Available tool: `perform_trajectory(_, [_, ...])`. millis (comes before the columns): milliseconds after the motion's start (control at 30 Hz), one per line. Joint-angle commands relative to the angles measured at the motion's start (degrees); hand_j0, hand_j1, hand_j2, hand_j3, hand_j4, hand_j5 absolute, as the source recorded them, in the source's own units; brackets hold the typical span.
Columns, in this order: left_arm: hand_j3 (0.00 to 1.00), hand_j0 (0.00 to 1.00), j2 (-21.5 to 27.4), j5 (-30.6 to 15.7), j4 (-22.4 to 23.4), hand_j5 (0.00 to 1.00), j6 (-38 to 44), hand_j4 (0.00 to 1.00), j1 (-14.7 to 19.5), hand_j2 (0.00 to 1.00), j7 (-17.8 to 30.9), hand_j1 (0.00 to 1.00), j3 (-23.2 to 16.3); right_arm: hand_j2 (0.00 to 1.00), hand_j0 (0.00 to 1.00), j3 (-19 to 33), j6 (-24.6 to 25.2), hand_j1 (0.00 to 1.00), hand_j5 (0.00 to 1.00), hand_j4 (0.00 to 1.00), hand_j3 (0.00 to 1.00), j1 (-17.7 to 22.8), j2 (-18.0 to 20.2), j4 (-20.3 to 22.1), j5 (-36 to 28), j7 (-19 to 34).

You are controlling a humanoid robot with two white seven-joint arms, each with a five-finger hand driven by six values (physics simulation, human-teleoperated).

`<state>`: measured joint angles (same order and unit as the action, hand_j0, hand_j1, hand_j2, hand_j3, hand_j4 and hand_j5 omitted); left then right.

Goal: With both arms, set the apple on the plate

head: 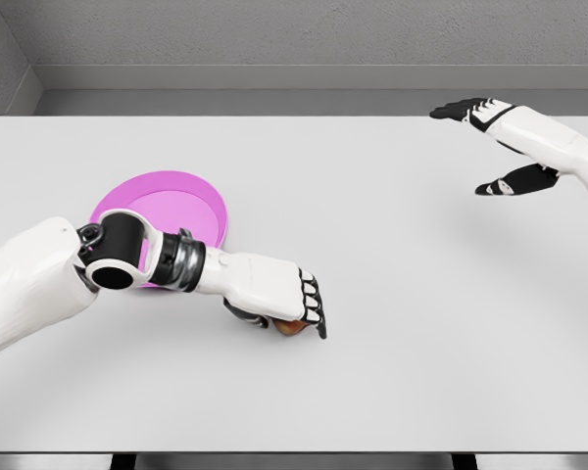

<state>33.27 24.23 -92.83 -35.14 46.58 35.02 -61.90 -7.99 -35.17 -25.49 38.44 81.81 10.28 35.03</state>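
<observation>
Head view: left hand curled over apple on table, beside pink plate. Right hand raised far right, fingers spread, empty.

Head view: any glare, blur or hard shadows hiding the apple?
Head view: flat, even lighting, no glare or blur; only a soft shadow beneath the left robot hand, which itself covers most of the apple; the pink plate is sharp.

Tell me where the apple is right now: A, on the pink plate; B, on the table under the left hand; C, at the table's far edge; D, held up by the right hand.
B: the apple sits on the table beneath the left hand, whose fingers curl over it, beside the plate.
</observation>
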Motion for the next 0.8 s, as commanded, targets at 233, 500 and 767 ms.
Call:
perform_trajectory(233, [0.58,0.58,0.13,-0.24,0.02,0.58,0.14,0.58,0.0,0.58,-0.02,0.58,-0.07,1.0,1.0,-0.09,0.17,1.0,1.0,1.0,1.0,0.0,0.67,0.1,-0.43,-0.03])
perform_trajectory(500, [0.48,0.48,0.22,-0.33,-0.07,0.48,0.14,0.48,0.0,0.48,-0.02,0.48,-0.07,1.0,1.0,-0.36,0.17,1.0,1.0,1.0,1.0,0.0,0.67,0.1,-0.43,-0.03])
perform_trajectory(767, [0.47,0.47,2.59,-2.61,-0.95,0.47,0.14,0.47,1.14,0.47,-0.02,0.47,2.57,1.0,1.0,-0.36,0.17,1.0,1.0,1.0,1.0,0.0,0.76,0.1,-0.43,-0.03])
